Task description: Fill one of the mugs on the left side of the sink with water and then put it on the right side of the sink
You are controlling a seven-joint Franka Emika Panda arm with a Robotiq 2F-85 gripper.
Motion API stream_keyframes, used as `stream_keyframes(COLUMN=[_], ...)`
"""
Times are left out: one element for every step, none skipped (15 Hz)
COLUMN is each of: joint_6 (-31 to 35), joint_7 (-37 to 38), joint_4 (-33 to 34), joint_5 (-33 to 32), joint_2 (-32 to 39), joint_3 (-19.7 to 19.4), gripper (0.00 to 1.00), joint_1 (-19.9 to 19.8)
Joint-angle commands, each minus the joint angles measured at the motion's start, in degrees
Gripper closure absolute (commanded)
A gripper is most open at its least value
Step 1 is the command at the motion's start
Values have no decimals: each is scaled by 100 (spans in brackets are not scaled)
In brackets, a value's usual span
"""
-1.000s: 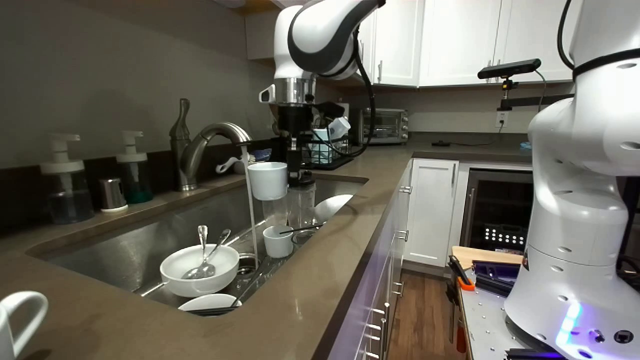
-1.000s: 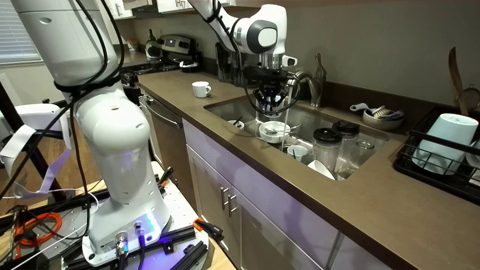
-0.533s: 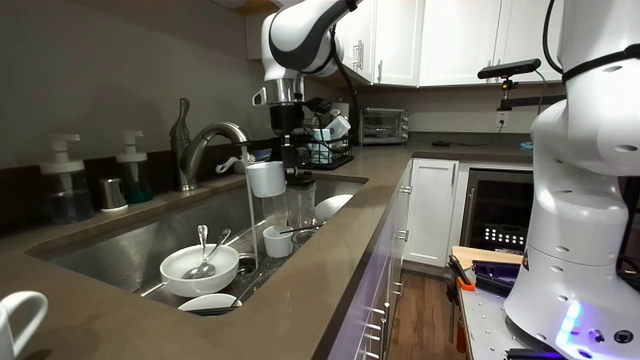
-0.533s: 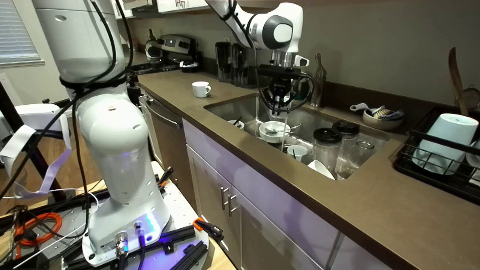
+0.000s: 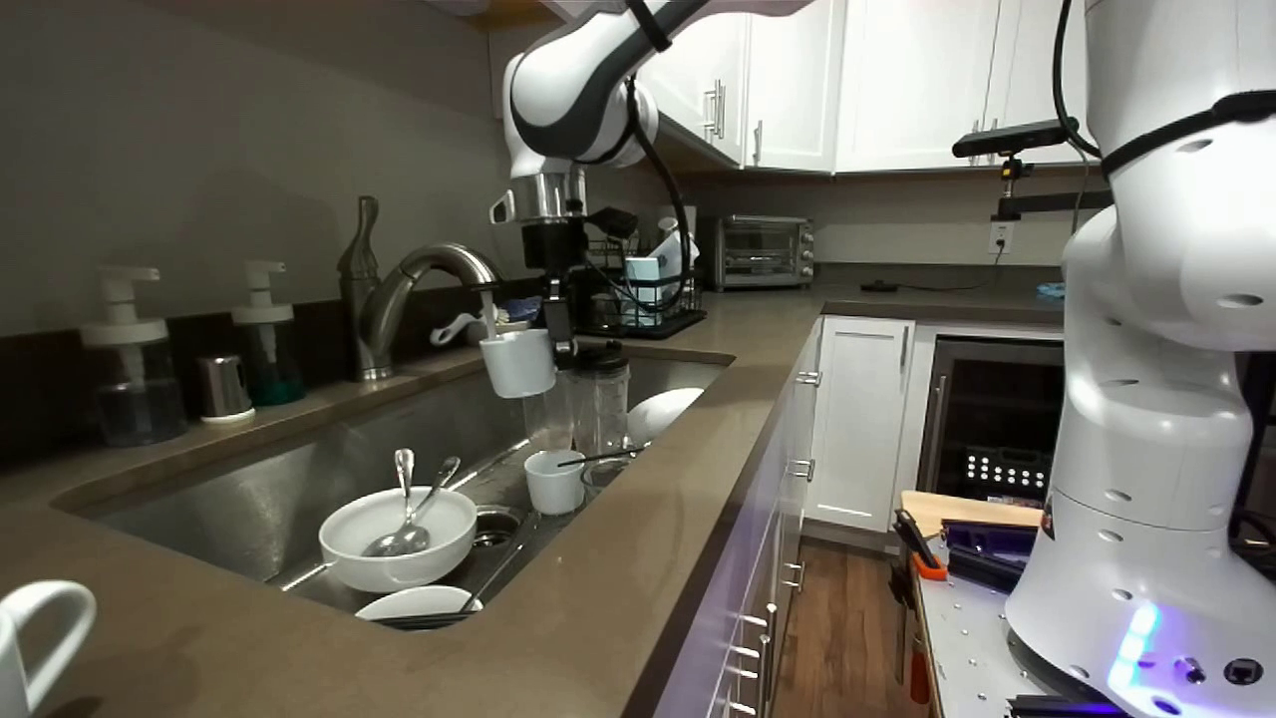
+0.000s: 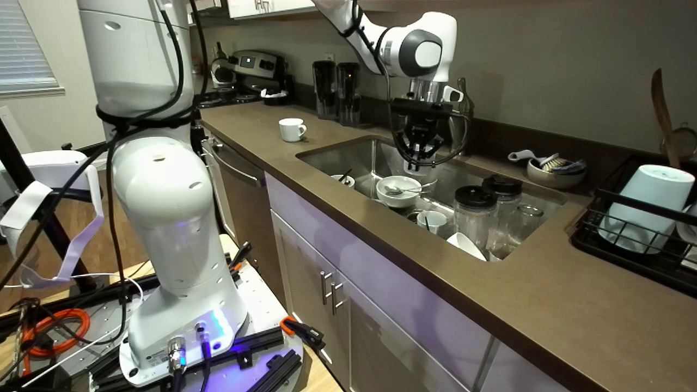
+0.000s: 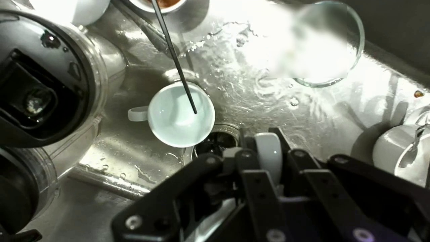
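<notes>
Counter point(image 6: 588, 321) runs past the gripper point(image 7: 263, 137) to left and right; sink point(image 5: 239, 519) lies directly under it. Rack point(image 6: 585, 239) sits well off to its right. Faucet point(image 5: 384, 299) is near it, on the wall side. Jars point(image 6: 475, 220) stand lower and to its right, in the sink. Bowl point(image 5: 389, 568) is lower and to its left.

Work mug point(image 5: 518, 364) hangs over the sink on the gripper's wall side, looks slightly tilted toward the faucet. Spare mug point(image 6: 289, 130) is on the counter, well left of the gripper. Cup point(image 7: 171, 117) sits below, by the drain point(image 7: 216, 143). Gripper is pinching the work mug by its handle point(image 7: 270, 154). Water point(image 5: 488, 314) runs from faucet to mug mouth, none visible below, so I'd call this the fill step. Can't see the level.

Next: hold under the flow till full enough, square up the tilt, back out, carry right above the jars, set down on the counter between sink and rack. Slow swing, or it slops.
</notes>
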Motion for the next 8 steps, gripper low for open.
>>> stream_keyframes(joint_6=[-11, -12, -12, -12, -12, -12, -12, -12], joint_7=[20, 20, 20, 19, 19, 19, 19, 19], joint_4=[51, 77, 88, 92, 92, 93, 93, 93], joint_5=[-26, -27, -26, -25, -25, -25, -25, -25], joint_2=[31, 52, 61, 64, 65, 66, 66, 66], joint_3=[136, 144, 152, 159, 162, 162, 163, 163], gripper=[84, 84, 84, 84, 84, 84, 84, 84], joint_1=[-129, -135, -142, -148, -152, -154, -154, -154])
